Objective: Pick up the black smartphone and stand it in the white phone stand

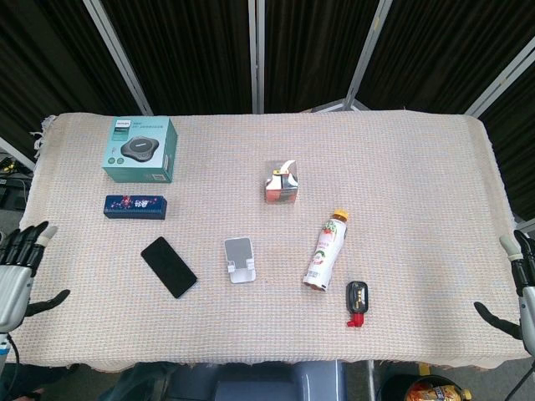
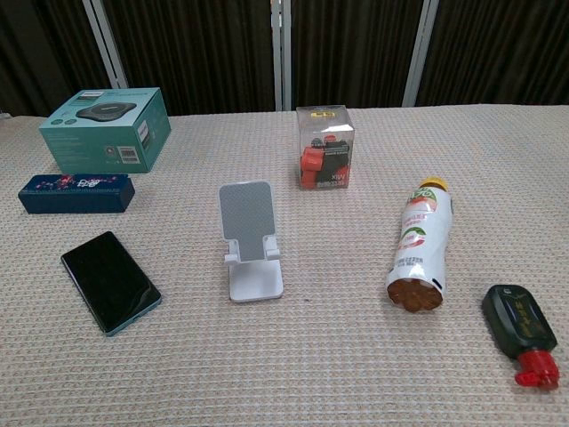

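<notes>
Flat black glass smartphone (image 1: 169, 266) well right of spread, empty left hand (image 1: 18, 273), white folding phone stand (image 1: 240, 260) beyond it, right hand (image 1: 520, 281) at far edge, fingers apart, empty

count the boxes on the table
3: teal box back left, dark blue box in front of it, clear box mid-table behind the stand.

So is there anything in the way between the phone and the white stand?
No, nothing visible. The black smartphone lies flat just left of the white phone stand, with only bare tablecloth between them. The blue box sits behind the phone, off the path.
</notes>
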Motion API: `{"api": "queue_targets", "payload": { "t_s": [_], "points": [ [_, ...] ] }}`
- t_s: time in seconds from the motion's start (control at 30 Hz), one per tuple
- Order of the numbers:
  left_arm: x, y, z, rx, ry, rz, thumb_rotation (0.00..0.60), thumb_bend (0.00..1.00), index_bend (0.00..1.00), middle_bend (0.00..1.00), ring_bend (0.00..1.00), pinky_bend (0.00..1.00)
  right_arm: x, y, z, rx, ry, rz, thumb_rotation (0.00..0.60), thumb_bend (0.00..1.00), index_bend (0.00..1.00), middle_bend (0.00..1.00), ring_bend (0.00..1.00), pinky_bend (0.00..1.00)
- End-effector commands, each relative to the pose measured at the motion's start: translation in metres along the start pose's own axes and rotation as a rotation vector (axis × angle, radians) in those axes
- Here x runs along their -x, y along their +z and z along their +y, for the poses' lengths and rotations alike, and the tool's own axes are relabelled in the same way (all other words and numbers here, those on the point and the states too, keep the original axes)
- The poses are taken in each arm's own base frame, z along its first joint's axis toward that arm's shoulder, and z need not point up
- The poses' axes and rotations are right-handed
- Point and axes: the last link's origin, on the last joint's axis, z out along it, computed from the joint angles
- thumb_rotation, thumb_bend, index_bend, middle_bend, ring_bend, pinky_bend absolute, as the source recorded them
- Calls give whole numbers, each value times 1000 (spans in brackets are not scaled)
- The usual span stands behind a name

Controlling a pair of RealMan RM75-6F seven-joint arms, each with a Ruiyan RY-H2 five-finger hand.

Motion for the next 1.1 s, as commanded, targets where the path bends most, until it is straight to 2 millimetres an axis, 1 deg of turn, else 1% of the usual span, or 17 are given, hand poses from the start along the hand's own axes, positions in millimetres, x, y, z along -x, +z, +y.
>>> {"api": "queue_targets", "payload": {
  "t_s": [0.03, 0.07, 0.1, 0.13, 0.23, 0.4, 0.5, 0.57, 0.77, 1.0, 1.1],
  "points": [
    [34, 57, 19, 214, 50, -140, 600, 0, 0, 0, 0, 1, 1, 2, -1, 4, -5, 0, 600, 0, 0, 0, 0, 0],
    [41, 66, 24, 262, 80, -157, 600, 0, 6, 0, 0, 8, 2, 3, -1, 6, -9, -1, 600, 0, 0, 0, 0, 0],
    [50, 77, 28, 309, 125, -165, 600, 0, 28, 0, 7, 29, 2, 3, -1, 9, -13, -2, 600, 0, 0, 0, 0, 0],
    [57, 84, 31, 340, 159, -170, 600, 0, 62, 0, 28, 64, 3, 4, -1, 11, -18, -3, 600, 0, 0, 0, 0, 0],
    [73, 96, 39, 399, 205, -198, 600, 0, 157, 12, 93, 135, 4, 4, -2, 12, -32, -7, 600, 0, 0, 0, 0, 0],
    [102, 116, 58, 523, 285, -262, 600, 0, 224, 81, 161, 206, 8, 3, -3, 25, -64, -11, 600, 0, 0, 0, 0, 0],
    [111, 120, 63, 572, 309, -281, 600, 0, 276, 135, 210, 252, 10, 4, -2, 38, -71, -18, 600, 0, 0, 0, 0, 0],
    [118, 122, 65, 608, 342, -302, 600, 0, 291, 147, 221, 260, 11, 5, 0, 51, -77, -23, 600, 0, 0, 0, 0, 0],
    [130, 129, 71, 642, 406, -333, 600, 0, 292, 148, 221, 260, 13, 7, 3, 67, -83, -30, 600, 0, 0, 0, 0, 0],
    [139, 129, 84, 677, 462, -353, 600, 0, 288, 138, 221, 261, 12, 8, 5, 77, -81, -25, 600, 0, 0, 0, 0, 0],
    [142, 130, 86, 669, 476, -356, 600, 0, 288, 138, 222, 260, 12, 8, 6, 79, -80, -26, 600, 0, 0, 0, 0, 0]
  ]
}}
